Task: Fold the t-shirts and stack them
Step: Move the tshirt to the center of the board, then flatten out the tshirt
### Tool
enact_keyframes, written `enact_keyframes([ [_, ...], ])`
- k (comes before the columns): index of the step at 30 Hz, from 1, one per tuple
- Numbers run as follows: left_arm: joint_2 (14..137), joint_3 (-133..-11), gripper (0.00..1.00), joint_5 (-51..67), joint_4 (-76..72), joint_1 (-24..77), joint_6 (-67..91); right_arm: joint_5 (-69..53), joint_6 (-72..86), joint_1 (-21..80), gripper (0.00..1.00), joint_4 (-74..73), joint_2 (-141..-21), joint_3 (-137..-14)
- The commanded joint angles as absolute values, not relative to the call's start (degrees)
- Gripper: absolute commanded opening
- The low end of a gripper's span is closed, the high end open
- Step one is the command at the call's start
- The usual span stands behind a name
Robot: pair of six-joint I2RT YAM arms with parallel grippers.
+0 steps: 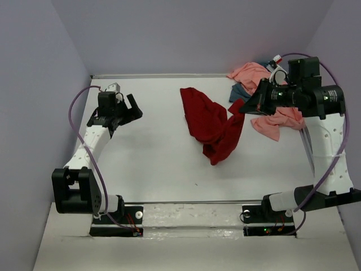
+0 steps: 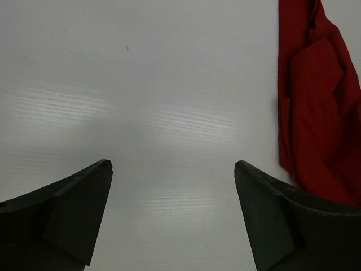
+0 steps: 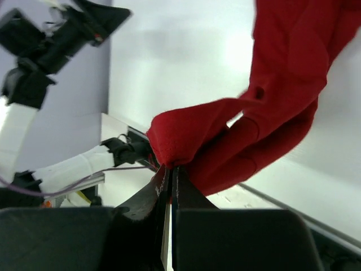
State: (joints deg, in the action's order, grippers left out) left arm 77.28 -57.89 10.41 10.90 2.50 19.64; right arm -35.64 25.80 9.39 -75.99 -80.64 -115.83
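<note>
Your dark red t-shirt (image 1: 211,121) lies rumpled on the white table (image 1: 158,169), right of centre. Its long axis runs diagonally from the far middle toward the near right, and one corner is drawn up and rightward to your right gripper (image 1: 247,107). In the right wrist view that gripper (image 3: 171,175) has its jaws pinched together on a bunched fold of the red cloth (image 3: 282,84), which is soft and matte and hangs in thick rolls. Your left gripper (image 1: 132,107) sits well apart on the left side; its dark wedge-shaped fingers (image 2: 79,197) are spread wide over bare tabletop with nothing between them, and the red shirt's edge (image 2: 318,101) is at the right of its view. The salmon pink t-shirt (image 1: 251,73) is heaped in the far right corner, showing on both sides of the right arm. A slate blue-grey t-shirt (image 1: 238,92) peeks out from beneath it. Both are crumpled and unfolded.
</note>
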Motion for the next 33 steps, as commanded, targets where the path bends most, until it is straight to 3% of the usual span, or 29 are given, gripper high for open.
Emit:
enact_keyframes([
  [1, 76.37, -59.50, 0.99, 12.56, 9.23, 2.29, 20.39, -27.70, 22.94, 8.88, 0.00, -78.41, -84.11, -106.98],
  [13, 81.63, -60.20, 0.99, 22.40, 5.72, 2.55, 20.57, -0.36, 22.15, 8.26, 0.00, -73.49, -88.33, -97.21],
  [24, 98.95, -74.34, 0.99, 33.48, 3.25, 12.82, 18.72, 1.23, 22.50, 7.73, 0.00, -71.46, -90.61, -96.68],
  [33, 109.50, -85.95, 0.98, 34.54, 2.37, 17.67, 20.30, 0.44, 22.50, 7.73, 0.00, -70.31, -91.49, -97.12],
])
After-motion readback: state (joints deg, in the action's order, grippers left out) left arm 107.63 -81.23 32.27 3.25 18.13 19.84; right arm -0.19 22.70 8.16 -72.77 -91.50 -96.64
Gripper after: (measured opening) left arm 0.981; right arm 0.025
